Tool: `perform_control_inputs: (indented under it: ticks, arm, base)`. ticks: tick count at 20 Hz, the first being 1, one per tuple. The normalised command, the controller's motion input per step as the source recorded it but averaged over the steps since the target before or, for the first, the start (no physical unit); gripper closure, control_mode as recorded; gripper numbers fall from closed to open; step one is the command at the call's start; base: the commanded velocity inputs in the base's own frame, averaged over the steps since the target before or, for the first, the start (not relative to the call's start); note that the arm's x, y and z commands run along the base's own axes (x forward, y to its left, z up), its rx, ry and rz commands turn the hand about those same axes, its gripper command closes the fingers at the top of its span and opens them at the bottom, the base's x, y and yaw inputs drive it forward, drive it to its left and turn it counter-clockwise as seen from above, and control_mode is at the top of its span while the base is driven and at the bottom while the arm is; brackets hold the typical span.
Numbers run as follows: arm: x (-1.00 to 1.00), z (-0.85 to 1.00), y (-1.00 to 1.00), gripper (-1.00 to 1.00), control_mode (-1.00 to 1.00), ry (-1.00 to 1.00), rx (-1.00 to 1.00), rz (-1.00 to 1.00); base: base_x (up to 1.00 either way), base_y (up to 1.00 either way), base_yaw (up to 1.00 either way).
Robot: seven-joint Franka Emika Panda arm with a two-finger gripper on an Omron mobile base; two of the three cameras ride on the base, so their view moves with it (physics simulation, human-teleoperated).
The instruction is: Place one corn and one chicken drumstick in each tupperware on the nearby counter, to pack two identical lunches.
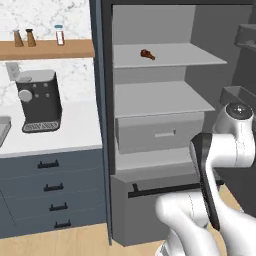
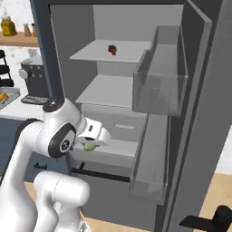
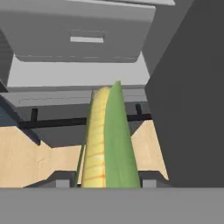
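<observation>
Corn [image 3: 107, 140] clamped between fingers [image 3: 63, 180] before open fridge [image 1: 165, 65]; drumstick [image 1: 147, 54] on top shelf [image 1: 190, 57].

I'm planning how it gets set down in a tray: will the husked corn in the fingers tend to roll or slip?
The corn is long and rounded, so it would probably roll once released on a flat surface. Its green husk looks smooth, so it may slide lengthwise in the fingers. It looks straight and stiff, unlikely to bend.

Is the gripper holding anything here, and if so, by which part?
Yes: the gripper holds the husked corn by one end; the rest of the cob sticks out ahead of the fingertips, toward the open fridge.
</observation>
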Motion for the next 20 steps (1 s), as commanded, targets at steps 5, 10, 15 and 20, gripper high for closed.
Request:
perform_control_inputs:
  ticks: [5, 10, 15, 20]
  arm:
    - [0.0, 0.0, 0.0, 1.0, 1.0, 0.0, 0.0, 0.0]
    - [0.0, 0.0, 0.0, 1.0, 1.0, 0.0, 0.0, 0.0]
    - [0.0, 0.0, 0.0, 1.0, 1.0, 0.0, 0.0, 0.0]
    - [0.0, 0.0, 0.0, 1.0, 1.0, 0.0, 0.0, 0.0]
  base:
    - [-0.6, 0.85, 0.19]
    - [0.44, 1.0, 0.0]
    - [0.64, 1.0, 0.0]
    - [0.51, 1.0, 0.0]
